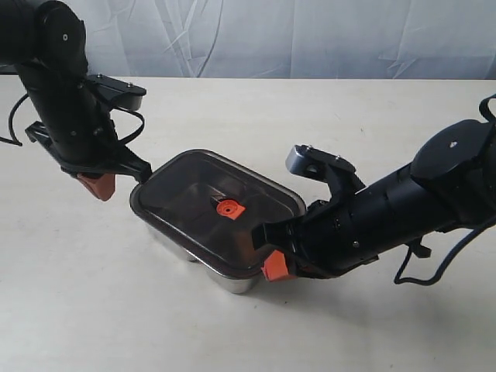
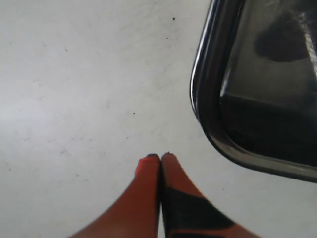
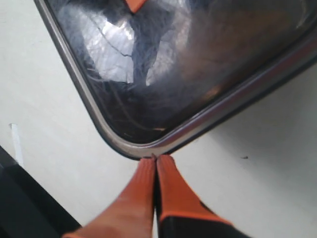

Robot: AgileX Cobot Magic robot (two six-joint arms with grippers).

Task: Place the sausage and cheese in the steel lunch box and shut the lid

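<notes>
— So, what are your jaws doing?

— Both pairs are pressed together with nothing between them. My left gripper point(image 2: 159, 156) has its orange fingers tip to tip, pointing down at bare table point(image 2: 74, 99). My right gripper point(image 3: 156, 159) is the same, squeezed flat and empty.

— And what is nearest each?

— The right tips sit at a rounded corner of the lid point(image 3: 188, 74), right by its rim. I cannot tell whether they touch it or stop just short. The left tips are near the left corner of that lid, apart from it, with a strip of table between.

— Where is the box itself?

— The lunch box point(image 1: 236, 284) stands on the table between my two arms, turned cornerwise to them. The dark lid lies on top and covers it, with the orange valve point(image 1: 229, 208) at its middle facing up. Steel shows only below the lid's near edge.

— The sausage and cheese?

— The tinted lid hides the inside, so I cannot make out either one.
</notes>
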